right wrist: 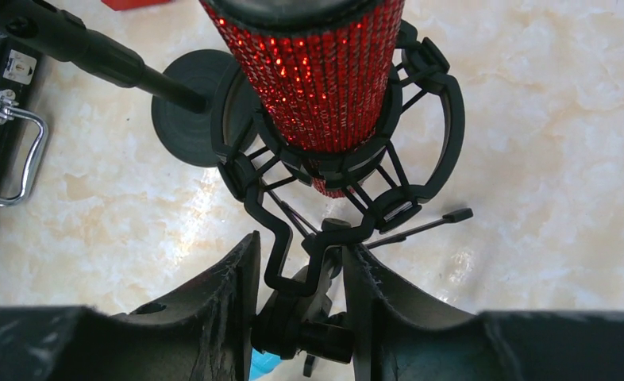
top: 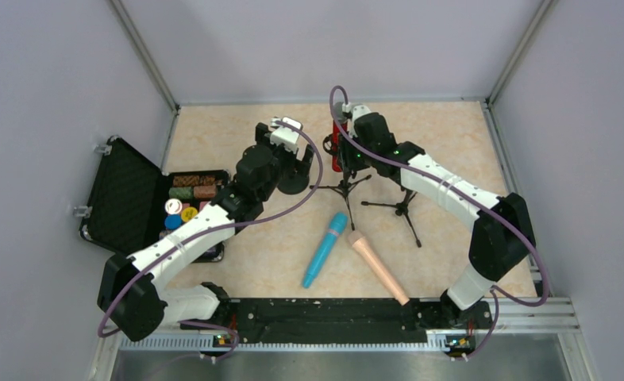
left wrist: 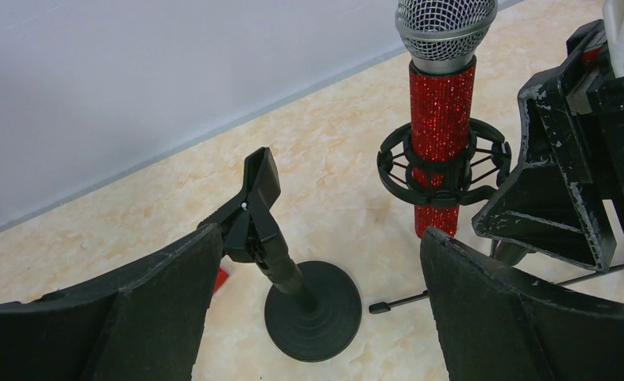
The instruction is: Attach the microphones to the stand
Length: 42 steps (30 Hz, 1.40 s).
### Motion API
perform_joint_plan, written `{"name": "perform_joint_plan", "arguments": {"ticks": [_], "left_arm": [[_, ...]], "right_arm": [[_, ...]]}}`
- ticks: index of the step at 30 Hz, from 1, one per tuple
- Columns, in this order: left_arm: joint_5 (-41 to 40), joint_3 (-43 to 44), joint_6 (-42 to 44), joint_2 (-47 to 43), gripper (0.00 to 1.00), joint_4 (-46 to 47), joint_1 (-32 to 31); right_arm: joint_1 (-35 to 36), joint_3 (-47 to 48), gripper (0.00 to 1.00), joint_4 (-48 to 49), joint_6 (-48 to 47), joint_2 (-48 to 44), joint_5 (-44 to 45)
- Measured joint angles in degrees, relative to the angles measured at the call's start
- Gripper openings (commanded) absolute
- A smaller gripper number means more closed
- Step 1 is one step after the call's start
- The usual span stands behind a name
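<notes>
My right hand (right wrist: 301,246) is pinching the black joint of the tripod stand (right wrist: 305,317), just under its ring holder (right wrist: 444,119). The red microphone (right wrist: 317,79) stands upright in that ring, with its grey mesh head on top. My left hand (left wrist: 321,238) is spread wide and holds nothing. It hangs left of the tripod stand, near the round-base stand (left wrist: 313,309) with the clip. The blue microphone (top: 325,250) and the pink microphone (top: 379,268) lie flat on the table (top: 452,143), nearer to me than the tripod stand. These 2 are close at 1 end. The open black case (top: 122,198) sits far left of the tripod stand.
</notes>
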Motion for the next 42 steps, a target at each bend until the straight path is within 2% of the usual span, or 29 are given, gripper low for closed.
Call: {"name": "perform_joint_plan", "arguments": {"ticks": [6,24,42], "left_arm": [[0.0,0.0,0.0,0.0,0.99,0.0,0.0],[0.0,0.0,0.0,0.0,0.99,0.0,0.0],[0.0,0.0,0.0,0.0,0.99,0.0,0.0]], "right_arm": [[0.0,0.0,0.00,0.4,-0.5,0.0,-0.3],[0.0,-0.8,0.00,6.3,-2.8,-0.2,0.9],[-0.1,1.6,0.00,7.0,-5.6,-2.3,2.4]]}}
